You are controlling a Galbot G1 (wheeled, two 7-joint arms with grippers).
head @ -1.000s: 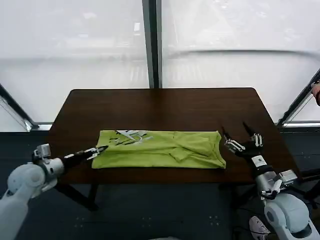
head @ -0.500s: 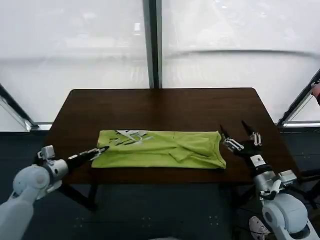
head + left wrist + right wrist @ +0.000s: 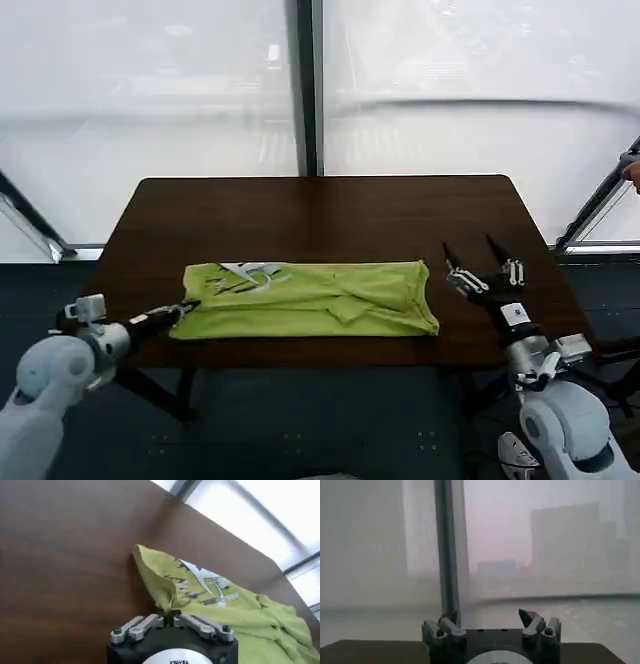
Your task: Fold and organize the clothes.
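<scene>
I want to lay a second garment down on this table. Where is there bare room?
The wide strip of table between the T-shirt and the window-side edge is bare. The near edge is crowded: left gripper shut on the shirt's left end, right gripper open beside its right end.

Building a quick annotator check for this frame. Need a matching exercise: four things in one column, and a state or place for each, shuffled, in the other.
Things:
1. left gripper
2. right gripper
3. lime-green T-shirt
4. white print

States or places:
A. open, raised off the table, holding nothing
B. lies folded into a band across the table's near half
C. shut on the shirt's left end
D. on the shirt, near its left end

Pairs: 1-C, 2-A, 3-B, 4-D
</scene>
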